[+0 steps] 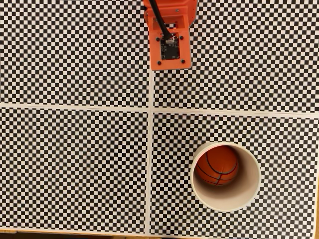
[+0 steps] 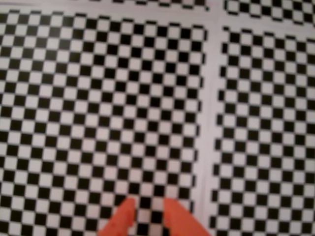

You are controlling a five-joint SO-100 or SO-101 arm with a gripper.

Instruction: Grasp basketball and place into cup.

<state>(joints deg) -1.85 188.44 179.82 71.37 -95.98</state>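
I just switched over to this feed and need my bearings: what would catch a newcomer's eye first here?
The orange basketball sits inside the cream-white cup, low and right in the fixed view. Around it spreads the black-and-white checkered table surface, split by pale lines into quarters. At the top edge is the orange arm; in the wrist view the pincer pokes in from the bottom, tips slightly apart, nothing between them.

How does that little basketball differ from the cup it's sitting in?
Seen in the fixed view:
1. The basketball is orange with black curved seams; the cup is plain cream-white.
2. The basketball is smaller, fitting within the cup's mouth with room to spare.
3. The basketball is held inside; the cup is the open holder, standing on the checkered table.
Both look round from above.
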